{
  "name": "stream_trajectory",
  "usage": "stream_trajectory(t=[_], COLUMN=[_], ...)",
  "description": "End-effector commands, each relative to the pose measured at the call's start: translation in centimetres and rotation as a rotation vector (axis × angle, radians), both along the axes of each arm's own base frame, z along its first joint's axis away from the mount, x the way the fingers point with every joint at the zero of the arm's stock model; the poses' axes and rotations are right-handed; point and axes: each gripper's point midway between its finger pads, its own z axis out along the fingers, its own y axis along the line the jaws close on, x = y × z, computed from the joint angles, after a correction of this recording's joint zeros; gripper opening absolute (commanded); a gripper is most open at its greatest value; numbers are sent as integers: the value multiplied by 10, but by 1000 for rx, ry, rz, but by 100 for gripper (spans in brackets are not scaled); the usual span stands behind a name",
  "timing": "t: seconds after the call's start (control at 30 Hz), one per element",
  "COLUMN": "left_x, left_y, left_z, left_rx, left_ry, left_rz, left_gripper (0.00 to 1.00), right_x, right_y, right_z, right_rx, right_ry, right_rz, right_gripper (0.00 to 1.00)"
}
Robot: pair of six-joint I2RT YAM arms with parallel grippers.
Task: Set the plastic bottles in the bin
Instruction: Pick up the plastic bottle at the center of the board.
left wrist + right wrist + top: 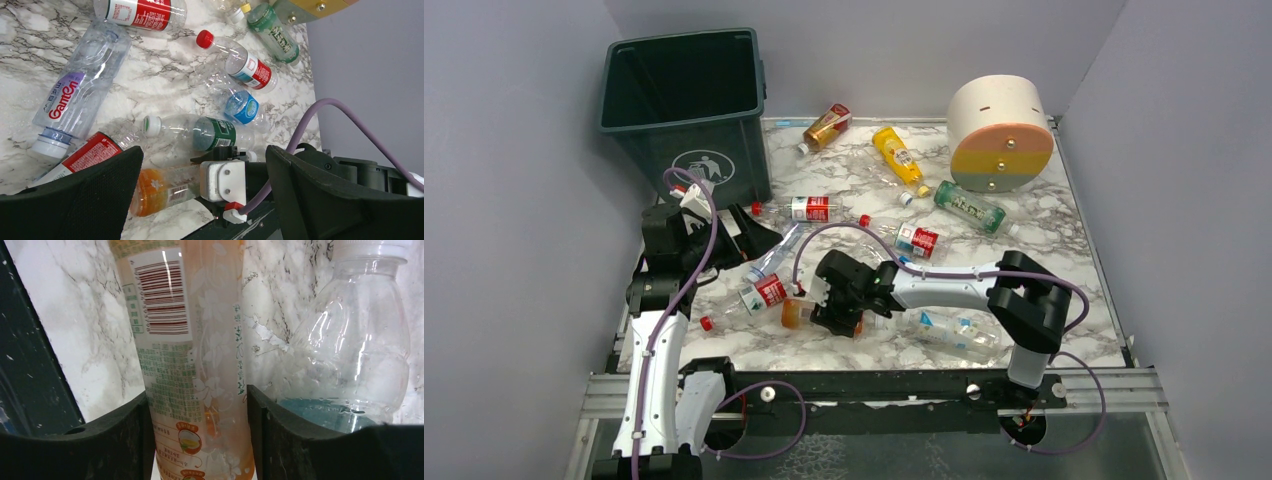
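Note:
An orange bottle [795,314] lies on the marble table near the front, and my right gripper [832,312] is shut on its body. In the right wrist view both black pads press the sides of the orange bottle [190,340], with the right gripper [197,410] around its label. My left gripper [742,226] hovers open and empty beside the dark green bin [682,110] at the back left. Its wrist view shows the left gripper [205,165] wide open some way from the orange bottle [155,192]. Several plastic bottles lie scattered on the table.
A clear bottle lies right beside the held one. Red-label bottles [809,208] [764,292] and a Ganten bottle [75,95] lie in the middle left. Amber [827,126], yellow [899,155] and green [969,207] bottles lie near a cream cylinder [999,130].

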Motion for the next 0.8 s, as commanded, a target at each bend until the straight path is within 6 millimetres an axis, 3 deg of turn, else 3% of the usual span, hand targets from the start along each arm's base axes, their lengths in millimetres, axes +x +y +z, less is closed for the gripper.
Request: stream_trajectory(t=[0.0,0.13,0.4,0.77], left_x=[4,4,5,6], left_y=[0,0,0,-8], left_z=[10,13,11,22], left_rx=[13,11,5,-43], left_ry=[-51,-57,-63,-96], left_rz=[-9,-13,-9,-40], left_gripper=[99,99,99,99], right_x=[3,5,2,9], right_y=[11,15,25,26], right_z=[24,47,106,149], right_rx=[42,81,231,312], right_ry=[-29,-45,-61,-90], right_rz=[-1,-5,-8,-87], right_gripper=[54,46,46,47])
